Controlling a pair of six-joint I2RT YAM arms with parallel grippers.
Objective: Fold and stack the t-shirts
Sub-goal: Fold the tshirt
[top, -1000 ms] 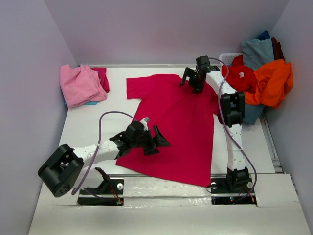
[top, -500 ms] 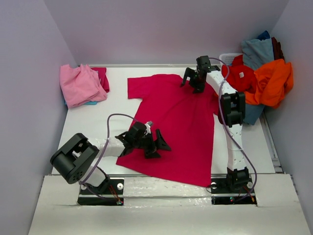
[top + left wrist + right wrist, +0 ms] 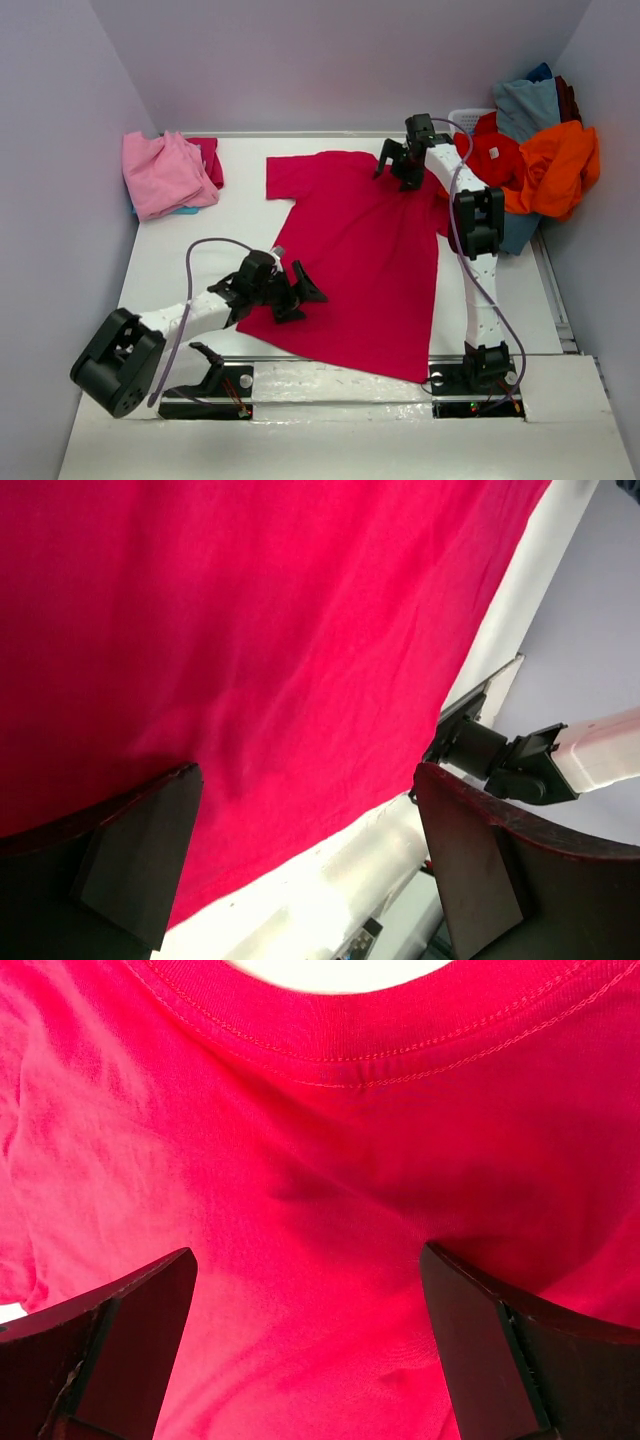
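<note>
A crimson-magenta t-shirt (image 3: 360, 250) lies spread flat on the white table, collar at the far end and hem near the arm bases. My left gripper (image 3: 298, 297) is open and empty, low over the shirt's near-left hem. In the left wrist view (image 3: 310, 860) its jaws stand wide apart over the hem edge of the shirt (image 3: 250, 630). My right gripper (image 3: 395, 170) is open and empty over the collar end. In the right wrist view (image 3: 310, 1340) its jaws straddle wrinkled cloth (image 3: 320, 1160) just below the collar seam (image 3: 340, 1050).
A light pink tee (image 3: 165, 172) lies on a darker magenta one (image 3: 208, 158) at the back left, a teal edge showing below. A white basket (image 3: 468, 118) at the back right holds orange (image 3: 555, 170), red (image 3: 490, 155) and grey-blue (image 3: 525, 105) tees. Walls close in on three sides.
My left gripper has drawn back leftward to the shirt's near-left hem. The shirt's far end and my right gripper have shifted slightly to the right.
</note>
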